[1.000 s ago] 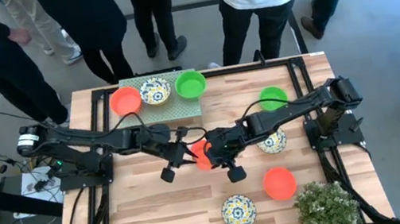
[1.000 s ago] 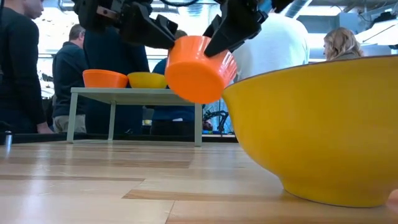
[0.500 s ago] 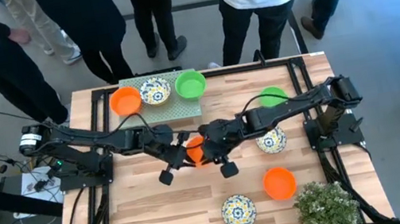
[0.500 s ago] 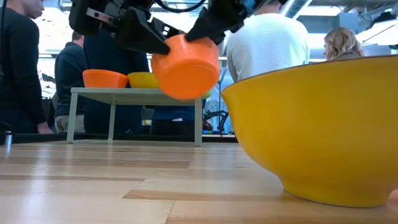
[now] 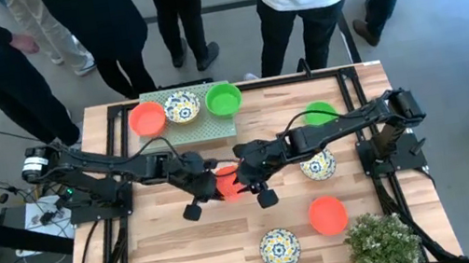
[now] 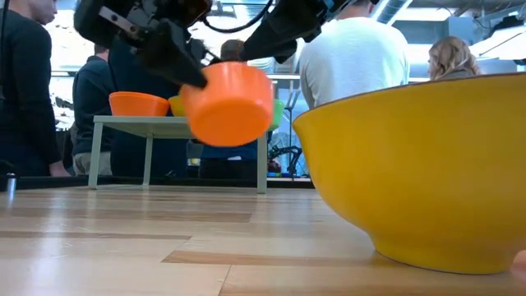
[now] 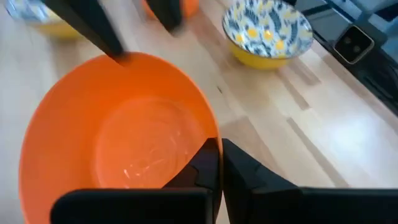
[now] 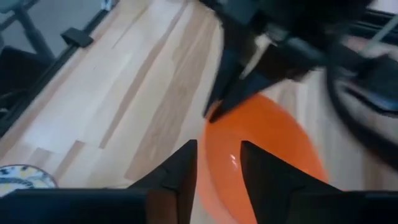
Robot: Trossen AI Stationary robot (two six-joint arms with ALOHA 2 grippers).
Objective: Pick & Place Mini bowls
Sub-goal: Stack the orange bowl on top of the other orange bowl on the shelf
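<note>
The left gripper [image 5: 208, 184] pinches the rim of an empty orange bowl [image 6: 228, 103] held above the tabletop [image 5: 169, 255], near the green mat [image 5: 206, 128]. The right gripper [image 5: 244, 179] seems parted just beside the bowl.

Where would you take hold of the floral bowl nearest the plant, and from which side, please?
Pinch the floral bowl at its thin rim, one finger inside and one outside, coming straight down. It sits upright with its mouth open upward. I would choose the side away from the plant, probably the roomiest.

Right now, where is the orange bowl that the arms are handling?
High view: the orange bowl hangs above mid-table, gripped by the left end effector, with the right end effector close beside it.
</note>
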